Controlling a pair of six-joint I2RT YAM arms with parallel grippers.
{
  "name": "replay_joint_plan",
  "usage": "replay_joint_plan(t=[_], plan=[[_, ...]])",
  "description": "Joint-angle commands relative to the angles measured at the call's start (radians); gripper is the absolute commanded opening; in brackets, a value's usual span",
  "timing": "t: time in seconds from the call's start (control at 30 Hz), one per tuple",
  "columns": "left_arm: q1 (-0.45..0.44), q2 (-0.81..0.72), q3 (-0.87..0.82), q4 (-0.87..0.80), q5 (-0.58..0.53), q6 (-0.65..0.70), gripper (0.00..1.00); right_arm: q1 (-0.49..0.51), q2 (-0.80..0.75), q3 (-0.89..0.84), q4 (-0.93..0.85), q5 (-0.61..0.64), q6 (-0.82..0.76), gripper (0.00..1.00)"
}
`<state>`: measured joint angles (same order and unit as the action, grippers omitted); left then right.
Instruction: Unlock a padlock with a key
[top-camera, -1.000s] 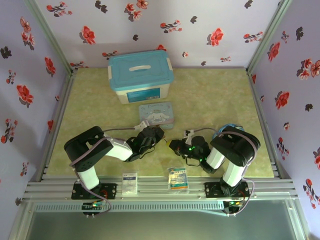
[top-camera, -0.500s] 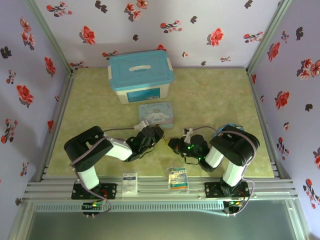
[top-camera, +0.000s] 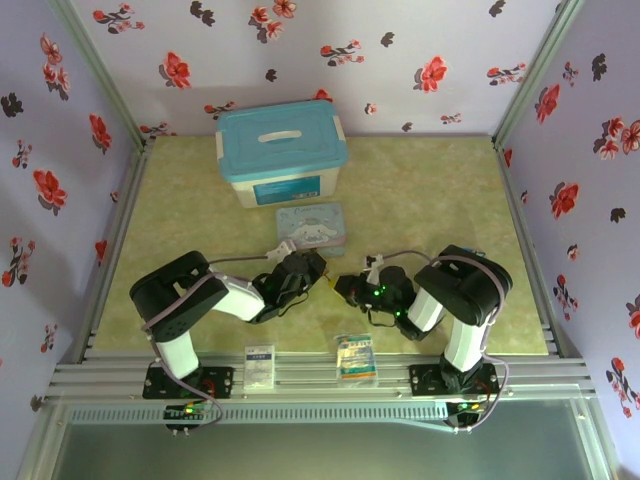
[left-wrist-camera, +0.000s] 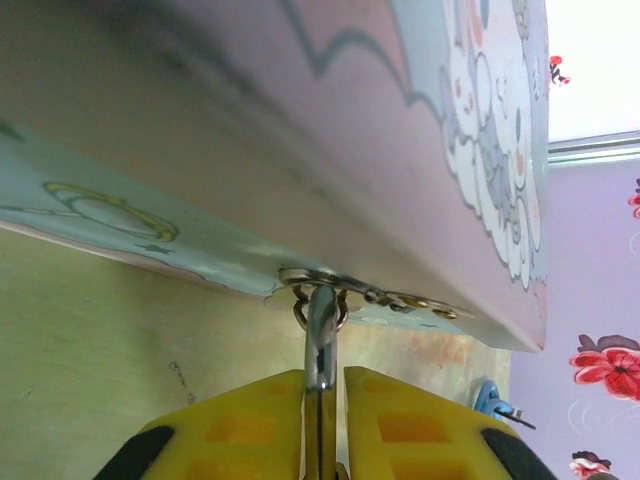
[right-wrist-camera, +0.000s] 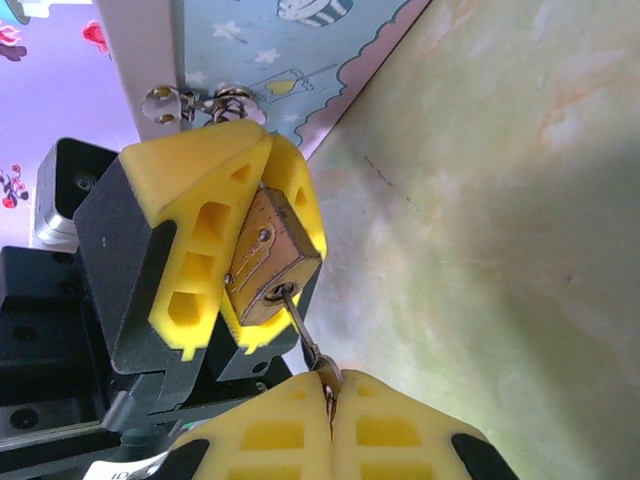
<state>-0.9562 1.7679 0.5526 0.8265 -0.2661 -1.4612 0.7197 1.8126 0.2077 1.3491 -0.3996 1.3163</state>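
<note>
On my left, the left gripper (left-wrist-camera: 322, 405) has its yellow fingers (left-wrist-camera: 250, 425) drawn almost together, pinching the tiny brass-yellow padlock (right-wrist-camera: 266, 262) by its body. The lock's thin silvery shackle (left-wrist-camera: 320, 330) rises from between those fingers and passes through the small metal hasp ring (left-wrist-camera: 318, 285) on the edge of the light-blue cartoon-printed tin (left-wrist-camera: 420, 170). So the padlock sits at the tin's near edge, over the pale green marbled table (right-wrist-camera: 500, 200), between my two arms.

Moving right, the lock's keyhole face is turned toward my other arm. The thin dark-grey metal key (right-wrist-camera: 301, 336) spans the short gap, with its tip at the keyhole. I cannot tell how deep it sits.

Furthest right, the right gripper (right-wrist-camera: 328, 392) is squeezed fully closed on the key's head.

I judge the padlock to be light, rigid and smooth-sided. It should slide or swivel on its shackle if I press off-axis, so the grip belongs on its broad flat faces, as it is now. The key looks like a sliver that could bend or roll between the pads. I want it held at the wider head, lined up with the keyhole, and turned gently while the left side braces the body.
</note>
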Motion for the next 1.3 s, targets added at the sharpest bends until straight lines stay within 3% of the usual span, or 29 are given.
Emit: replay_joint_plan(t=[0.0,0.4,0.8,1.27], plan=[[-0.015,0.012,-0.015,0.125,0.016,-0.031,0.00,-0.024,-0.022,0.019,0.037,-0.004,-0.019,0.00],[-0.022,0.051,-0.020,0.244,0.030,-0.055,0.00,-0.039,-0.034,0.056,0.036,-0.082,0.026,0.00],[-0.024,0.053,-0.014,0.254,0.035,-0.056,0.00,-0.062,-0.027,0.077,0.037,-0.167,0.042,0.00],[-0.060,0.059,0.014,0.257,0.045,-0.063,0.00,-0.178,-0.048,0.104,0.036,-0.253,0.091,0.00]])
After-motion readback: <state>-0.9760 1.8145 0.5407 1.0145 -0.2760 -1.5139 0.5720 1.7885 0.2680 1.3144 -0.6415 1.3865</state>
